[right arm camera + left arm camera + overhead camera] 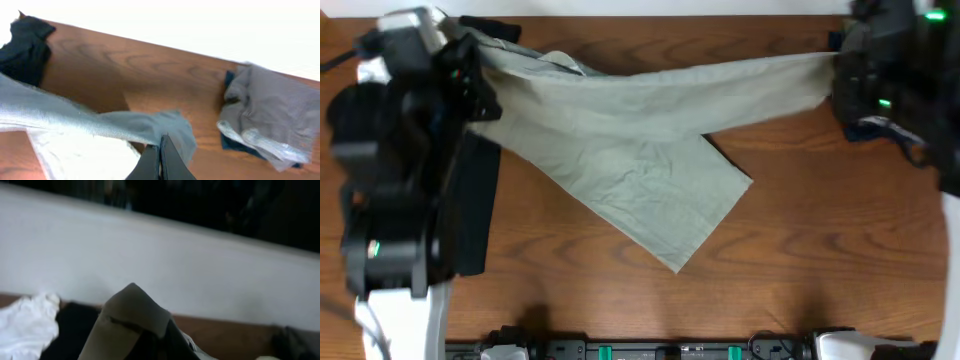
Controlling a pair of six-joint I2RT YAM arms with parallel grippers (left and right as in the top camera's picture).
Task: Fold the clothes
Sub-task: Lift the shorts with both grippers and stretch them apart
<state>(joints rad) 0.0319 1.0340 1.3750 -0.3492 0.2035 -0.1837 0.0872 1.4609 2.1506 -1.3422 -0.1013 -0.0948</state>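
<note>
Khaki-beige trousers (640, 150) are stretched across the back of the table between both arms, one leg hanging down toward the middle. My left gripper (470, 75) is shut on the waistband end, seen as a raised fold of cloth (132, 312) in the left wrist view. My right gripper (162, 150) is shut on the hem of the other trouser leg (150, 127), near the right back corner (835, 75). The left fingertips themselves are hidden by cloth.
A black garment (470, 210) lies under the left arm. A white garment (27, 322) and a black one (72, 325) lie by the back left. A grey folded garment (270, 115) sits over something dark blue at the right. Another black cloth (25, 47) lies at the far edge.
</note>
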